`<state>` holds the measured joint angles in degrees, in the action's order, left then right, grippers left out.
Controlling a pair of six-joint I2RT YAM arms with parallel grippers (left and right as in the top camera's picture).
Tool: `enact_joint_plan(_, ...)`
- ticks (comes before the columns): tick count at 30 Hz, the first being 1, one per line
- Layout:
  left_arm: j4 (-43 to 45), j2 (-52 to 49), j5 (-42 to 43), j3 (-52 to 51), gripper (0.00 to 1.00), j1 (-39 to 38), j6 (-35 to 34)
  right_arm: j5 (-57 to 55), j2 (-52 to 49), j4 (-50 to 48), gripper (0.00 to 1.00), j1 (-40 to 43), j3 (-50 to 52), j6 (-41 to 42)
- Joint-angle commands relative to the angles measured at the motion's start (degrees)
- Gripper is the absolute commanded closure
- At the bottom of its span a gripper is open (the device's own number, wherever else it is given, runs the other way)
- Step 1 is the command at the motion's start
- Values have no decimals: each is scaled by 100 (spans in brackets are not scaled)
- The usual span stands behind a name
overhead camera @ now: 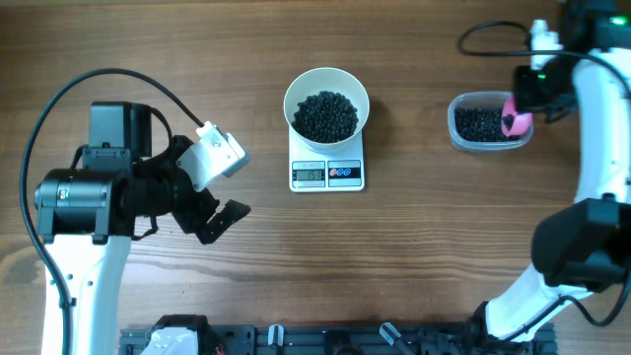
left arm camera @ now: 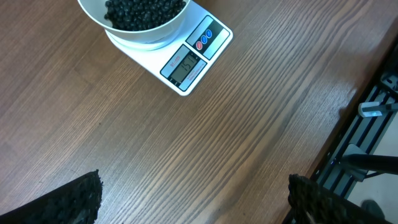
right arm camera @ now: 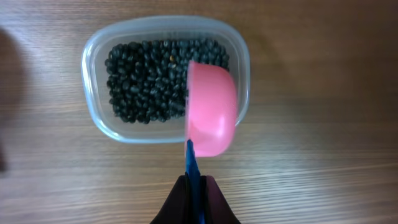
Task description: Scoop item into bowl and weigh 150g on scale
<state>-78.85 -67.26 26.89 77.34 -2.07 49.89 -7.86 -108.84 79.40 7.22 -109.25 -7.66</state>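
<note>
The white bowl (overhead camera: 326, 102) stands on the white scale (overhead camera: 327, 174) at the table's middle, filled with a dark heap of the item (overhead camera: 326, 115). In the left wrist view the bowl (left arm camera: 140, 31) and scale (left arm camera: 194, 59) show at top left. More black beads (right arm camera: 146, 78) lie in a clear plastic tub (overhead camera: 486, 122) at the right. My right gripper (right arm camera: 194, 182) is shut on the blue handle of a pink scoop (right arm camera: 211, 115), held over the tub's right side. My left gripper (left arm camera: 193, 198) hangs open over bare wood, left of the scale, holding nothing.
A black rail with fittings (overhead camera: 335, 340) runs along the table's front edge. A black cable (overhead camera: 488, 35) loops at the back right near the right arm. Bare wood lies between the scale and the tub.
</note>
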Motion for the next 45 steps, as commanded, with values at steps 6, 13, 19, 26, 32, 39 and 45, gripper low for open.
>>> enact_joint_plan(6, 13, 52, 50, 90, 0, 48, 90, -1810, 192, -111, 96, -1034, -129, 190)
enact_joint_plan(13, 13, 52, 50, 90, 0, 48, 90, -1414, 192, -125, 96, -1189, -131, 713)
enact_joint_plan(19, 13, 52, 50, 90, 0, 48, 90, 2365, 203, -1132, 95, -1276, -133, 1156)
enact_joint_plan(26, 13, 52, 50, 90, 0, 48, 90, 3613, 190, -3106, 96, -2225, -131, 1366)
enact_joint_plan(32, 13, 52, 50, 90, 0, 48, 90, 1458, 33, -2887, 96, -3309, -118, 909)
enact_joint_plan(39, 13, 52, 50, 90, 0, 48, 90, 118, -448, -2164, 96, -3943, -90, 251)
enact_joint_plan(45, 13, 52, 50, 90, 0, 48, 90, 127, -909, -2166, 96, -4002, -87, -122)
